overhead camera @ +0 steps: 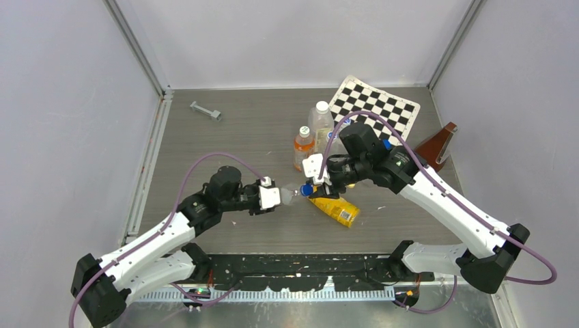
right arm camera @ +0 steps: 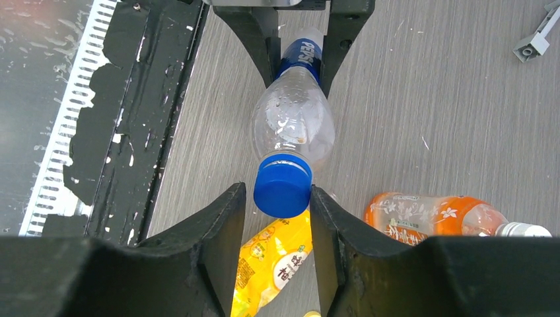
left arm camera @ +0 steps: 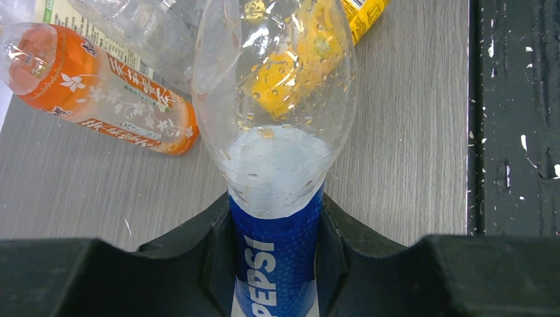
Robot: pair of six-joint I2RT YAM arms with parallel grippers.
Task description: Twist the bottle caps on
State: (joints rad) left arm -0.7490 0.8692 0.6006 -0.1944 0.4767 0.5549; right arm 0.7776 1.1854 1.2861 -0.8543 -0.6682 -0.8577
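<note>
Sitting on the neck of the Pepsi bottle, the blue cap lies right between the fingers of my right gripper. One black finger stands close against its rim on each side. Whether they already pinch it I cannot tell. The bottle is held on its side, and my left gripper has its jaws pressed onto the blue label from both sides, so my two tools face each other along the bottle. Just beyond the cap, on the side toward my bases, the yellow juice bottle lies flat on the table, a grey wood-grain surface. Behind my right gripper the orange-drink bottle with its white cap stands upright, with the tall clear bottle close beside it. Farther back, a black-and-white checkerboard lies flat near the far right corner. A brown wedge-shaped object sits at the right edge, and a small grey metal piece lies well apart at the far left. A scuffed black strip runs along the near edge between my bases. Plain white walls close the table in on three sides, with metal posts at the corners.
</note>
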